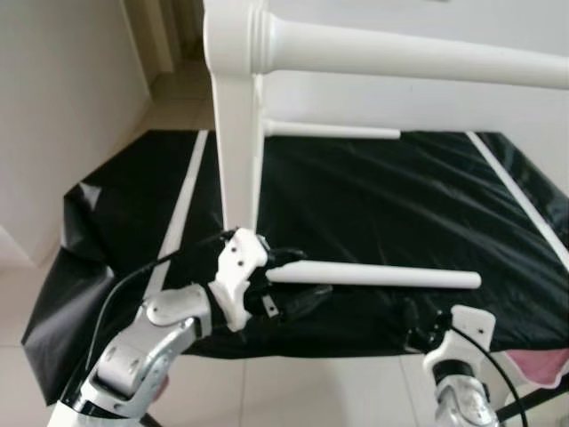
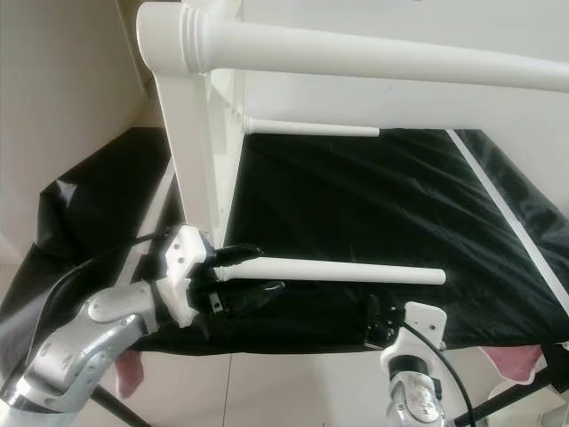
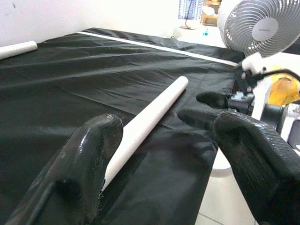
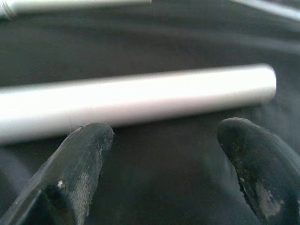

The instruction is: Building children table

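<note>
A loose white rod lies flat on the black sheet. My left gripper is open, its two black fingers straddling the rod's left end; in the left wrist view the rod runs close by one finger. My right gripper is open at the sheet's front edge, just short of the rod's right part. The white table frame stands just behind the left gripper, with a thick leg pointing right and a thin rod sticking out of it.
A white stripe crosses the sheet on the left and another on the right. A white fan stands beyond the right arm. A pink object lies on the tiled floor at the right. A wall rises at the left.
</note>
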### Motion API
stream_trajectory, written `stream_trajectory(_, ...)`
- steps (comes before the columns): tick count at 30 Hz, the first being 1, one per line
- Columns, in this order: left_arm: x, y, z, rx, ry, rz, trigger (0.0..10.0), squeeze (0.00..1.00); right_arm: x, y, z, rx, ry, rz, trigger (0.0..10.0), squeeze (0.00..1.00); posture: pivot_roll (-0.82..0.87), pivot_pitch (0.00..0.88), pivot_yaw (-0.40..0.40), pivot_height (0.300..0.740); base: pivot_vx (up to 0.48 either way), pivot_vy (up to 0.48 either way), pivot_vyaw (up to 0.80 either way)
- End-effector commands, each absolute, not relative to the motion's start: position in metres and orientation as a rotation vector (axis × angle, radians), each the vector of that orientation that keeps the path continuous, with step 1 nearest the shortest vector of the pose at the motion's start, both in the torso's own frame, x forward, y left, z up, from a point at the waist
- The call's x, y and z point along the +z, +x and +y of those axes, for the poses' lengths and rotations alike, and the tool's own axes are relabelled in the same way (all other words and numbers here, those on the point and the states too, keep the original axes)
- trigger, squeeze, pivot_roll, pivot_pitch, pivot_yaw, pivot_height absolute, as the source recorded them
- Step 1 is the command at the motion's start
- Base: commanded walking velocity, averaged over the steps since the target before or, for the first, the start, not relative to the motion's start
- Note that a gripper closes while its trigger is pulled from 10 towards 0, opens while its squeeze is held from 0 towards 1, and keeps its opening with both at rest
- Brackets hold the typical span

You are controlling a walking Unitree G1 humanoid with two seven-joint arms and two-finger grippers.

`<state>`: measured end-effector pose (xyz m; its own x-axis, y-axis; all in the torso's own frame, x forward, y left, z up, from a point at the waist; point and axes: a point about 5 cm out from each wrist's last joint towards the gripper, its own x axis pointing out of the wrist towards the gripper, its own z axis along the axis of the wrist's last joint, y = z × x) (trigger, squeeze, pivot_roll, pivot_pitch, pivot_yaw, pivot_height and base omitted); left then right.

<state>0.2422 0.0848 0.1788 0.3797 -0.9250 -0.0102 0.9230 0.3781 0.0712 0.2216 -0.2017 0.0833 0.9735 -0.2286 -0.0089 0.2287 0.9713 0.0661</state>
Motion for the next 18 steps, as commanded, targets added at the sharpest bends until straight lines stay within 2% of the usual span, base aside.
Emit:
stream_trajectory(1, 0.179, 0.247, 0.086, -1.127, 0.081, -0.037, 10.0, 0.00, 0.092, 0.225, -0.202, -0.243, 0.075, -0.043, 10.0, 0.00, 0.03, 0.000, -0.011, 0.740, 0.000, 0.000, 0.00)
stream_trajectory(18, 0.156, 0.277, 0.079, -0.776, 0.092, -0.077, 10.0, 0.00, 0.111, 0.257, -0.176, -0.233, 0.126, -0.104, 10.0, 0.00, 0.04, 0.000, -0.034, 0.740, 0.000, 0.000, 0.00)
